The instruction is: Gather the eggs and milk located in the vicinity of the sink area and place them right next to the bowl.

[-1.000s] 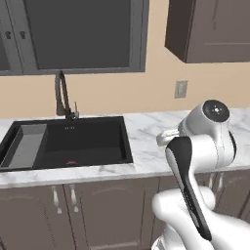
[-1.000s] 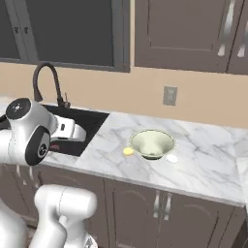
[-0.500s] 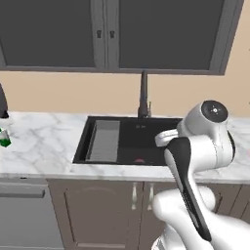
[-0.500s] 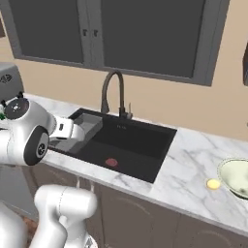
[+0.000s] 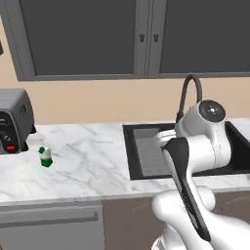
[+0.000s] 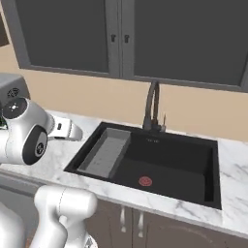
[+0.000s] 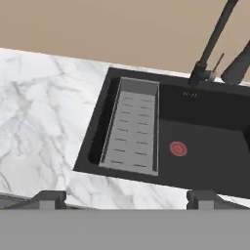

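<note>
The milk stands upright on the marble table, well apart from the sink, at its 9 o'clock. The claw hangs spread and empty over the sink's front edge. Best approach: swing left, descend level, straddle the carton squarely below its green top

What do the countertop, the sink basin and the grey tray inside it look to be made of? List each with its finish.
Countertop: looks like polished white marble or an imitation, going by the grey veining.
Sink: matte black, perhaps composite or coated metal; dark and even, with no reflections.
Grey tray: dull grey, possibly metal or plastic; rows of small slots suggest a drainer.
</note>
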{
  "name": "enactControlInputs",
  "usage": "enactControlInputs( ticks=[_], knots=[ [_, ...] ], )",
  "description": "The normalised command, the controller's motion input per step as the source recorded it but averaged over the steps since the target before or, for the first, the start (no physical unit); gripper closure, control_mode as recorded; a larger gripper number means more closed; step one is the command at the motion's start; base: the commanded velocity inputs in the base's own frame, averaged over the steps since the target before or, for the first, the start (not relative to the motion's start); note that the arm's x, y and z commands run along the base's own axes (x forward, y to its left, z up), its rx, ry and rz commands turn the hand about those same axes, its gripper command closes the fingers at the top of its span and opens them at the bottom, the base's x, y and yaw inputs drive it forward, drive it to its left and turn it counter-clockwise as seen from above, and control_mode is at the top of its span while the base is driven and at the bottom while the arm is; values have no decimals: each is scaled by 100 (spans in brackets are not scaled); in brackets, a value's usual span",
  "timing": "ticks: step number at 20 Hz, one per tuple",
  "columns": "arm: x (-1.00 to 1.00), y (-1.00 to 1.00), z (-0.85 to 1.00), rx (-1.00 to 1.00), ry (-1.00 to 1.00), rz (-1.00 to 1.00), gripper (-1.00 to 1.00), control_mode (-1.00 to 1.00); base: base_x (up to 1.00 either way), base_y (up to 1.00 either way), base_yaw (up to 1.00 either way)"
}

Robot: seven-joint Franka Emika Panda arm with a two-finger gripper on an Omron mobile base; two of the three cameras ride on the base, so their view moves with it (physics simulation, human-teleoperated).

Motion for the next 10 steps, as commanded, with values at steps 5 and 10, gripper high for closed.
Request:
enactControlInputs(
  ticks=[5, 10],
  knots=[
    [0, 0, 0, 0, 0, 0, -100, 100, -16, 98, -46],
    [0, 0, 0, 0, 0, 0, -100, 100, 20, 100, -24]
  ],
)
